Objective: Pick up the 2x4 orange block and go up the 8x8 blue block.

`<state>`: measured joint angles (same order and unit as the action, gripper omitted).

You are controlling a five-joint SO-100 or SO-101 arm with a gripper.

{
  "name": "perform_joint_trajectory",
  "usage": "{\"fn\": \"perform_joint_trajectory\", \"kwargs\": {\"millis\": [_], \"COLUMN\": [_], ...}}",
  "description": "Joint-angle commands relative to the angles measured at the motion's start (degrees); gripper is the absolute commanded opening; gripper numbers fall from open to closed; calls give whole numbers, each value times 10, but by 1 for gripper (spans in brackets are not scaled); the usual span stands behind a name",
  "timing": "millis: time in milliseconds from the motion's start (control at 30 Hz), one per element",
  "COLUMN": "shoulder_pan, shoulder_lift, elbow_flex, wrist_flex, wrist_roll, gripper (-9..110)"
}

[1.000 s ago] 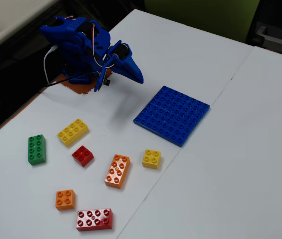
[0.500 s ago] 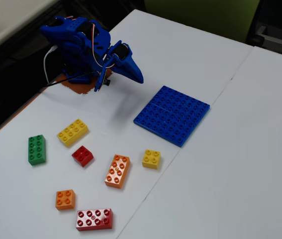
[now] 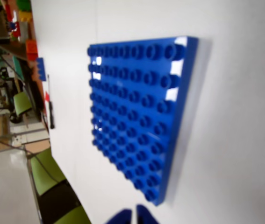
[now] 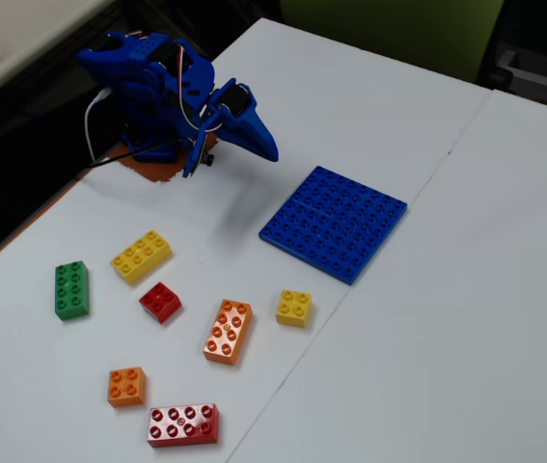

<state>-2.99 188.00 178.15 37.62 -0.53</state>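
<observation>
The 2x4 orange block lies flat on the white table, in front of the arm and apart from it; it does not show in the wrist view. The 8x8 blue block lies flat to the right of the arm and fills the middle of the wrist view, with nothing on it. My blue gripper hangs folded near the arm's base, above the table to the left of the baseplate. Its two tips show at the bottom edge of the wrist view, close together and holding nothing.
Loose bricks lie around the orange block: a yellow 2x4, a green 2x4, a red 2x2, a yellow 2x2, a small orange 2x2 and a red 2x4. The table's left edge is near the arm.
</observation>
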Motion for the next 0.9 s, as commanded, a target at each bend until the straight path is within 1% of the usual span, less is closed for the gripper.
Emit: {"fn": "perform_joint_trajectory", "kwargs": {"millis": [0, 167, 367, 567, 800, 867], "shoulder_pan": [-4, -5, 5, 21, 40, 47], "shoulder_lift": [12, -26, -105, -222, -396, -435], "elbow_flex": [22, 14, -58, -179, -383, -425], "wrist_flex": [-18, -96, -119, -106, -4, 9], "wrist_roll": [-18, -37, -109, -135, -209, -211], "gripper": [0, 0, 0, 0, 0, 0]}}
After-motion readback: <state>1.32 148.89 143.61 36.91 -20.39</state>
